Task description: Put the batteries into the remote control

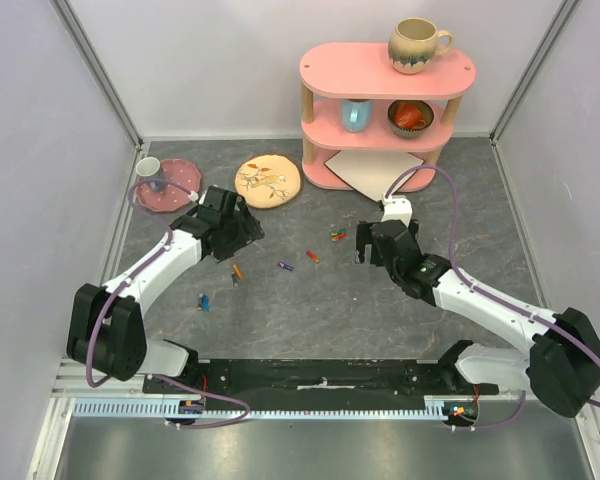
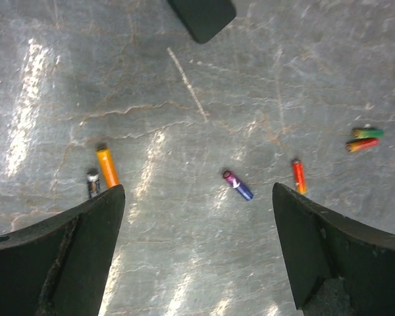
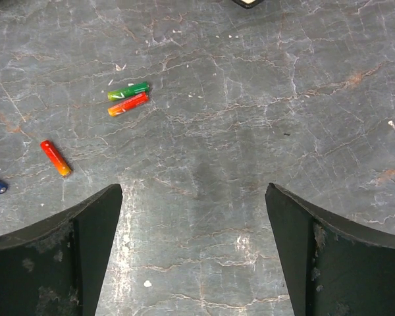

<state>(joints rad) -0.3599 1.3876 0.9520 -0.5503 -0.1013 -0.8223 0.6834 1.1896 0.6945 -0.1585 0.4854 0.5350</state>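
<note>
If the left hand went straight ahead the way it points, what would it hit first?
Likely the purple battery lying almost dead ahead on the table, though depth is unclear.

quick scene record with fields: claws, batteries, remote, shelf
left claw: open, empty
right claw: open, empty
loose on table: orange battery, purple battery, red battery, green and red pair side by side
remote control: not clearly in view
pink shelf: mug on top
</note>
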